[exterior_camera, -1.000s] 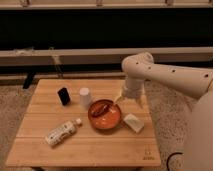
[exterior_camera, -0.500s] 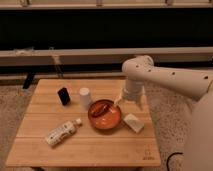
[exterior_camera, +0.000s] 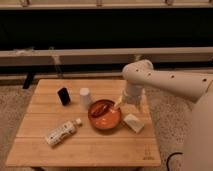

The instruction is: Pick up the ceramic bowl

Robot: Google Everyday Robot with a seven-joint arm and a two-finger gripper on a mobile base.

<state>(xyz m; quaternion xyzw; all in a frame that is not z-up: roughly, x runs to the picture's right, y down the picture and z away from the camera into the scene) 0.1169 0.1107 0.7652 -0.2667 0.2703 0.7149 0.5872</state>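
Now | pincer (exterior_camera: 118, 104) still well above table | pale block (exterior_camera: 133, 122) just beside bowl

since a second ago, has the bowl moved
No, the bowl sits just as close to the white cup; the gripper is still well above the table.

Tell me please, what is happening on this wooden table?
A one-armed robot is working on picking up the ceramic bowl. Its claw is open and still coming down, and the bowl sits on the table, not yet lifted. Something dark reddish lies inside the bowl. Around it are a white cup and a small black object to the left, a bottle lying on its side in front, and a pale block to the right.
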